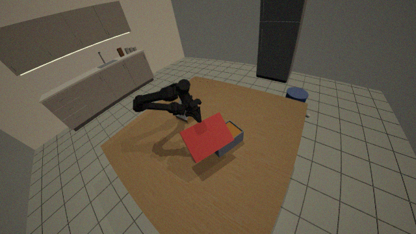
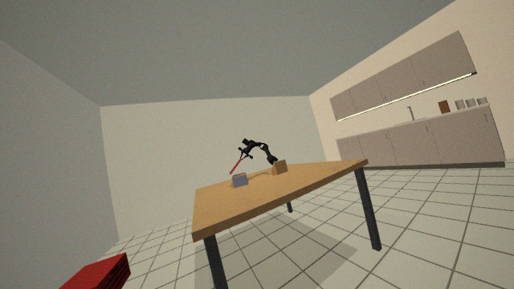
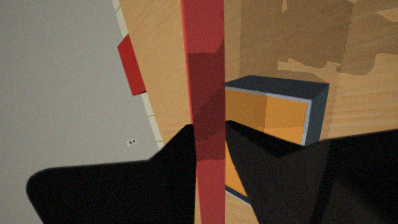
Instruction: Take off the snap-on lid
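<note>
The red lid (image 1: 208,140) (image 2: 235,166) (image 3: 206,40) is off the box and hangs in the air, steeply tilted. My gripper (image 1: 200,121) (image 2: 241,158) (image 3: 208,129) is shut on one edge of the lid, with a fingertip on each face. The grey-blue storage box (image 1: 231,145) (image 2: 240,181) (image 3: 316,117) stands open and upright on the table (image 1: 253,182) (image 2: 241,205) (image 3: 370,110), its orange inside showing. In the top view the lid covers part of the box. In the exterior view the lid's lower edge is above the box.
A small block-like object (image 2: 280,167) stands on the table near the arm's base; the arm mostly hides it in the top view. A blue round bin (image 1: 297,94) stands beyond the table's edge. A red object (image 2: 96,273) (image 3: 131,67) is off the table.
</note>
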Tool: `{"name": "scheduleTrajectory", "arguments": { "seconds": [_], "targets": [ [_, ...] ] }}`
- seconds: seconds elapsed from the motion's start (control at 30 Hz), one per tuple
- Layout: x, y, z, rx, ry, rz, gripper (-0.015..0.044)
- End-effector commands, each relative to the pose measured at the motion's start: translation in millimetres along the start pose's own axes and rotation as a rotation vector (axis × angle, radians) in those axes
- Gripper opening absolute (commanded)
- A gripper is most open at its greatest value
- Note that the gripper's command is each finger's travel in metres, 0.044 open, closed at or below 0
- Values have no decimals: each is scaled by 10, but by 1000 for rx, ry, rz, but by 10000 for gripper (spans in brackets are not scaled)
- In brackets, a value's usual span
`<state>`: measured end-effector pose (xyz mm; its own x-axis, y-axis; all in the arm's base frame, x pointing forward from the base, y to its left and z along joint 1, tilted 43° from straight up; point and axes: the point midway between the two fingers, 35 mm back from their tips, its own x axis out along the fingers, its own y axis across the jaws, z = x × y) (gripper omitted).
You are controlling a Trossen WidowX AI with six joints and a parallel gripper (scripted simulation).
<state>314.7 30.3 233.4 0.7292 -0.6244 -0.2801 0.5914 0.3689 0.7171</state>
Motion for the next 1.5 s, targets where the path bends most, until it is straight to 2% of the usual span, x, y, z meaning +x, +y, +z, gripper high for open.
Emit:
{"name": "scheduleTrajectory", "arguments": {
  "seconds": [0.0, 1.47],
  "targets": [
    [-21, 0, 100, 3, 6, 5, 0],
    [-105, -77, 970, -1, 5, 4, 0]
  ]
}}
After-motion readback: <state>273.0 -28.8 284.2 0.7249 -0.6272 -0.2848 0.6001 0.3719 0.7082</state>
